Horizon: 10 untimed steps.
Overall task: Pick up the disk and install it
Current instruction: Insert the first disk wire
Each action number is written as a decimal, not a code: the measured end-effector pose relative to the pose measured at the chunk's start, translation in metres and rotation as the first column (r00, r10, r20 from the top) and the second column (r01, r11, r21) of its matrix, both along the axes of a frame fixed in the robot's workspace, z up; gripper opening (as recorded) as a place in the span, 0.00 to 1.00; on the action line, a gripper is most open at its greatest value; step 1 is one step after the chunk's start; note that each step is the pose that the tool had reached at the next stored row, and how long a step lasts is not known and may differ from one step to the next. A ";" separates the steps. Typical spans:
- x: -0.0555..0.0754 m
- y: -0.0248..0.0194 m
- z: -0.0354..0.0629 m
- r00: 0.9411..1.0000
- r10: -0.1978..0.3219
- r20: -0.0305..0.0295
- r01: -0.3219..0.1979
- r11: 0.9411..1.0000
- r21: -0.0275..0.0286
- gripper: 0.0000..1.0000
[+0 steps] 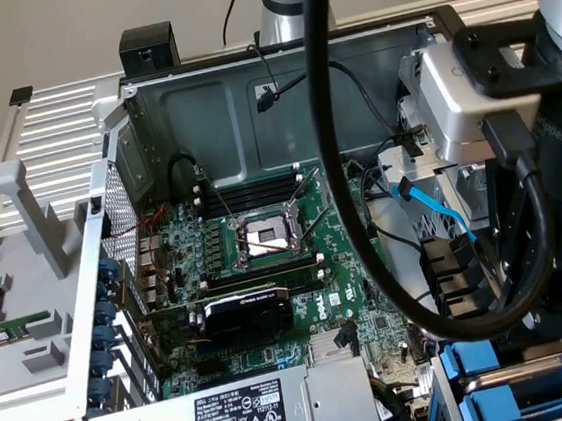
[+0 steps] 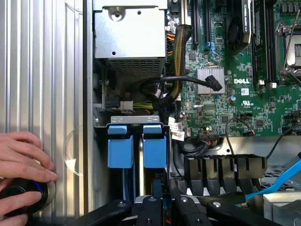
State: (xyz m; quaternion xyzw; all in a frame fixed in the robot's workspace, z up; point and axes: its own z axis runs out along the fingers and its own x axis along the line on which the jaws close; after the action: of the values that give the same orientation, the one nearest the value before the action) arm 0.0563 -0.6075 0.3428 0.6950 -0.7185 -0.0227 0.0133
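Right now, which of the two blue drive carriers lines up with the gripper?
The blue carrier nearer the motherboard; the other carrier sits toward the ribbed metal table.

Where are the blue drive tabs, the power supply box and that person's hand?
Blue drive tabs point(image 2: 120, 150), wrist view: faces of two tabs.
Power supply box point(image 2: 130, 35), wrist view: its grey metal side.
Hand point(image 2: 21, 155), wrist view: fingers.

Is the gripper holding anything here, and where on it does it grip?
Apparently the disk: a thin, blue-edged slab seen edge-on sits between the nearly closed fingers of the gripper, pinched across its flat sides, above the drive bay.
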 end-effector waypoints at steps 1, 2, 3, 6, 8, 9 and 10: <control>0.000 0.0000 -0.0002 1.000 0.000 0.000 0.000 1.000 0.000 0.16; 0.000 0.0000 -0.0004 1.000 0.000 0.000 0.000 1.000 0.000 0.16; 0.000 0.0000 -0.0006 1.000 0.000 0.000 0.000 1.000 0.000 0.16; 0.000 0.0000 -0.0010 1.000 0.000 0.000 0.000 1.000 0.000 0.16; 0.000 0.0000 -0.0012 1.000 -0.001 0.000 0.001 1.000 0.000 0.16; 0.000 0.0000 -0.0013 1.000 -0.001 0.000 0.001 1.000 0.000 0.16; 0.000 0.0000 -0.0014 1.000 -0.001 0.000 0.001 1.000 0.000 0.16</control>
State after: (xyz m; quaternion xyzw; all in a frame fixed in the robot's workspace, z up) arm 0.0562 -0.6076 0.3414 0.6947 -0.7188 -0.0227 0.0132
